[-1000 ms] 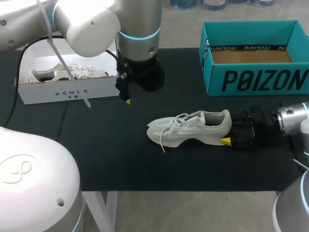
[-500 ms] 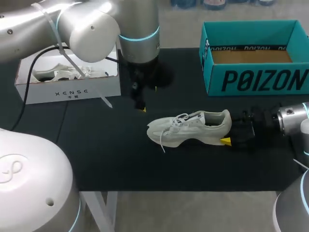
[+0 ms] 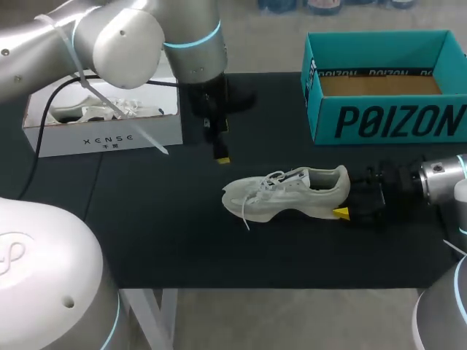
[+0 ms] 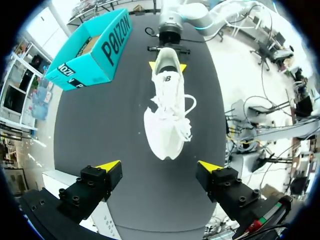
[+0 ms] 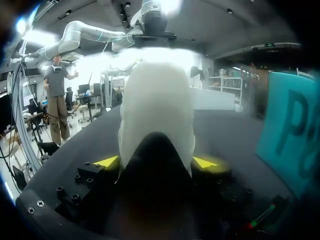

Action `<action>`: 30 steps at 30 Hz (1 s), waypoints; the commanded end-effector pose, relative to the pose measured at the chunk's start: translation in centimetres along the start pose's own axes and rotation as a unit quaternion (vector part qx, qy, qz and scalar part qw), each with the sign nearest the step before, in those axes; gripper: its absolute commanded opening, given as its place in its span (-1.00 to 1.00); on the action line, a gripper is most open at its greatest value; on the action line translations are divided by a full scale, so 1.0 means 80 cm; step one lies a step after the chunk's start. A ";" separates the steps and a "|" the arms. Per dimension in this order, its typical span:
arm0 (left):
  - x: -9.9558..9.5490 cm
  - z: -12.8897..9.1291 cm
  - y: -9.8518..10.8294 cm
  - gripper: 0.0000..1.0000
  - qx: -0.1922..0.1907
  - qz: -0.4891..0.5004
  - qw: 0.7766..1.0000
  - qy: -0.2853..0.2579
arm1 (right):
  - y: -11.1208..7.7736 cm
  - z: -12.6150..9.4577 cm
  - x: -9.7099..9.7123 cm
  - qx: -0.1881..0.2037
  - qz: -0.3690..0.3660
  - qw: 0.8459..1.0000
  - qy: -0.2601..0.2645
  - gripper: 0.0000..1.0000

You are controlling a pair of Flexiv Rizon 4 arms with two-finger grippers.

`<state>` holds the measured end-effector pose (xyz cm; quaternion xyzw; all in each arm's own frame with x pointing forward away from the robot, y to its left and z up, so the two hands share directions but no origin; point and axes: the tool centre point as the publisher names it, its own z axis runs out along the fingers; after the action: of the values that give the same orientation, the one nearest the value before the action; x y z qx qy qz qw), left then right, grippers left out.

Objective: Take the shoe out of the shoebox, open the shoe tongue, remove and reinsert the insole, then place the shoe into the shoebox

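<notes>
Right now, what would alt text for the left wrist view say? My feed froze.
A white shoe sits on the black table ahead of the open left gripper, toe towards it, laces loose. At its far end the right gripper clasps the heel, and the open teal shoebox stands beside the shoe.

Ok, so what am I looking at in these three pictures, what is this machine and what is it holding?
It is a robot with two arms at a black table. One picture looks down from above; the two round ones come from a camera on each wrist. On the table lie a white shoe, an open teal shoebox and a white box with a second shoe inside. The right gripper is shut on the white shoe's heel. The left gripper hangs open above the table, the shoe's toe ahead of it, holding nothing.
</notes>
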<state>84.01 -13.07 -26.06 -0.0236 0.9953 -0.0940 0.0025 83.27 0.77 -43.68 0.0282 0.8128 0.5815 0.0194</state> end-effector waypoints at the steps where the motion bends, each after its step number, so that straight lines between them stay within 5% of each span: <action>1: 0.013 0.011 -0.005 1.00 -0.003 -0.035 0.999 -0.004 | -0.008 0.008 0.001 0.001 0.000 1.000 0.000 -1.00; 9: 0.058 0.040 -0.053 1.00 -0.049 -0.117 0.992 -0.021 | -0.008 0.008 0.001 0.001 0.000 1.000 0.000 -1.00; 19: 0.093 0.044 -0.087 1.00 0.040 -0.302 0.952 0.018 | -0.008 0.008 0.001 0.001 0.000 1.000 0.000 -1.00; 30: 0.093 0.044 -0.087 1.00 0.040 -0.302 0.952 0.018 | -0.008 0.008 0.001 0.001 0.000 1.000 0.000 -1.00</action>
<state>77.08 -21.22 -28.25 -0.3213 0.9374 -0.1271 -0.0438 83.27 0.77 -43.69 0.0283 0.8128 0.5815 0.0195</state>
